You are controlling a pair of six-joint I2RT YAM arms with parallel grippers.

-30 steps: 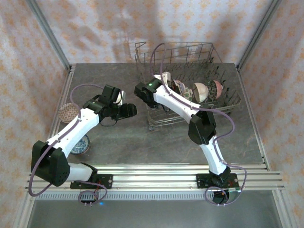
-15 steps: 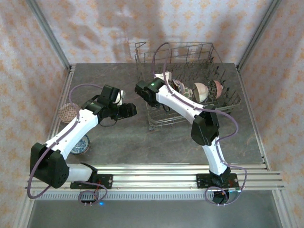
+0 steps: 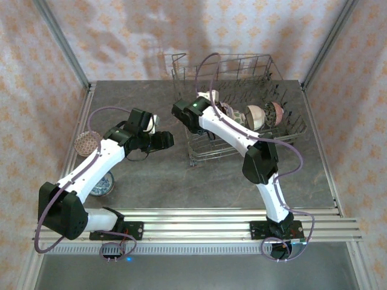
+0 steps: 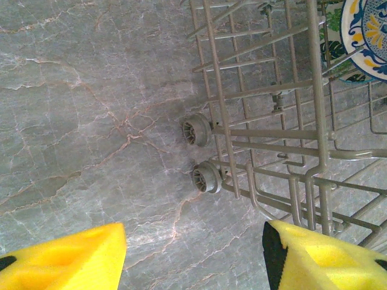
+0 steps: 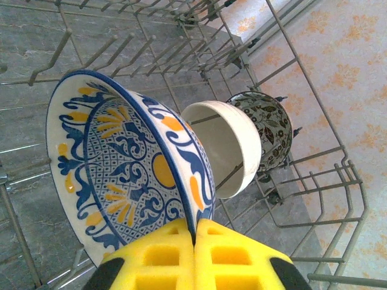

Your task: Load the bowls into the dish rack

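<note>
Over the last second the right gripper [image 5: 195, 241], clamped on the rim of a blue-and-yellow bowl [image 5: 121, 163], has edged slightly deeper into the dish rack [image 3: 242, 60]. The bowl hangs on edge among the tines, so release looks close. Ahead of it stand a cream bowl [image 5: 224, 154] and a green floral bowl [image 5: 269, 130]; from above, about four stand there. The left gripper [image 4: 195, 248], partly open and empty, has stayed beside the rack's corner. Two bowls wait behind it: a brown speckled bowl [image 3: 86, 143] and a blue bowl [image 3: 106, 183].

Table [image 3: 242, 175], dish rack [image 3: 199, 156], brown bowl [image 3: 86, 142], perhaps blue bowl [image 3: 104, 184]
</note>
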